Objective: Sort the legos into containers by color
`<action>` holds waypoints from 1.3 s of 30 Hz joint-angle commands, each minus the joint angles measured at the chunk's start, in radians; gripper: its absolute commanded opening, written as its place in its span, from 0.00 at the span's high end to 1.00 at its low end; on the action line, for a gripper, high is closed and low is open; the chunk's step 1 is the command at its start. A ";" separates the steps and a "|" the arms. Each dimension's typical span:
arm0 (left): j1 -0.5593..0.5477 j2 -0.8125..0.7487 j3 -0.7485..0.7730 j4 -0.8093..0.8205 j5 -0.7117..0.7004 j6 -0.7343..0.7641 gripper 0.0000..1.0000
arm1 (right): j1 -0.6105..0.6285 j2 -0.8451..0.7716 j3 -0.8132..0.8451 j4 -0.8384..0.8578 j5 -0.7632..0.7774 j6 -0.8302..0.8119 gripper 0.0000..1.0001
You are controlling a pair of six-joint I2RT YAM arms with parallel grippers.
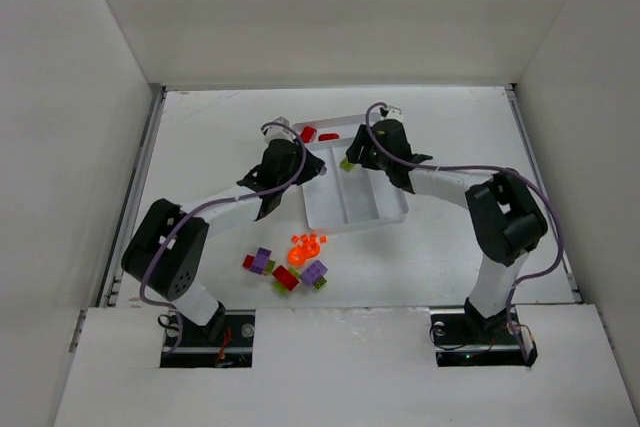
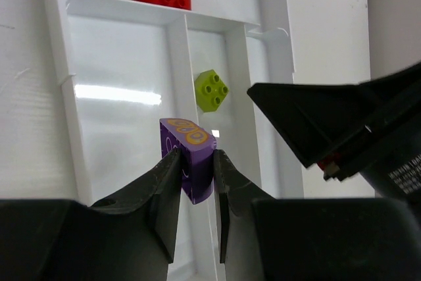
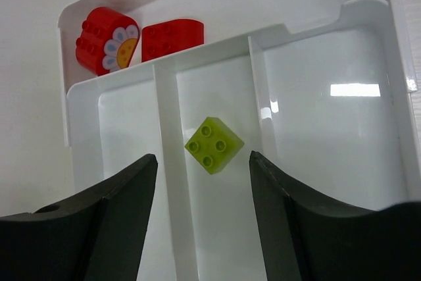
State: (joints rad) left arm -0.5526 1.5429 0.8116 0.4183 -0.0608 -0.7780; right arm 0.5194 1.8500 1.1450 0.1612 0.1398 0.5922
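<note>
My left gripper [image 2: 196, 162] is shut on a purple brick [image 2: 189, 156] with an orange print and holds it above the white tray [image 2: 118, 97], over the left long section. My right gripper [image 3: 203, 156] is open and empty above the middle section, where a lime green brick [image 3: 214, 145] lies. Two red bricks [image 3: 105, 39] [image 3: 172, 37] lie in the crosswise section. In the top view both grippers [image 1: 310, 167] [image 1: 352, 159] hang over the tray's far end [image 1: 395, 215].
Loose legos lie on the table in front of the tray: orange pieces [image 1: 305, 245], purple bricks [image 1: 262, 260] [image 1: 314, 272] and a red brick [image 1: 285, 278]. White walls enclose the table. The right gripper's black body [image 2: 342, 129] is close to the right of my left fingers.
</note>
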 commanded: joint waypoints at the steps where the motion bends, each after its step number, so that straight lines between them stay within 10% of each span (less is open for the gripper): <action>1: 0.016 0.054 0.076 0.080 0.047 0.020 0.92 | 0.014 -0.121 -0.040 0.023 0.017 -0.017 0.36; 15: 0.039 0.224 0.156 0.086 0.039 0.034 0.72 | 0.228 -0.534 -0.442 0.090 0.086 -0.015 0.36; 31: 0.040 -0.013 0.032 0.059 -0.036 0.065 0.54 | 0.553 -0.733 -0.531 -0.098 0.086 -0.035 0.43; 39: -0.023 -0.275 -0.129 -0.039 -0.040 0.074 0.54 | 0.745 -0.560 -0.450 -0.109 0.086 -0.087 0.18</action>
State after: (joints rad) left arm -0.5617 1.3533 0.7341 0.4301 -0.0879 -0.7238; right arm 1.2415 1.2293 0.6361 0.0608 0.2123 0.5423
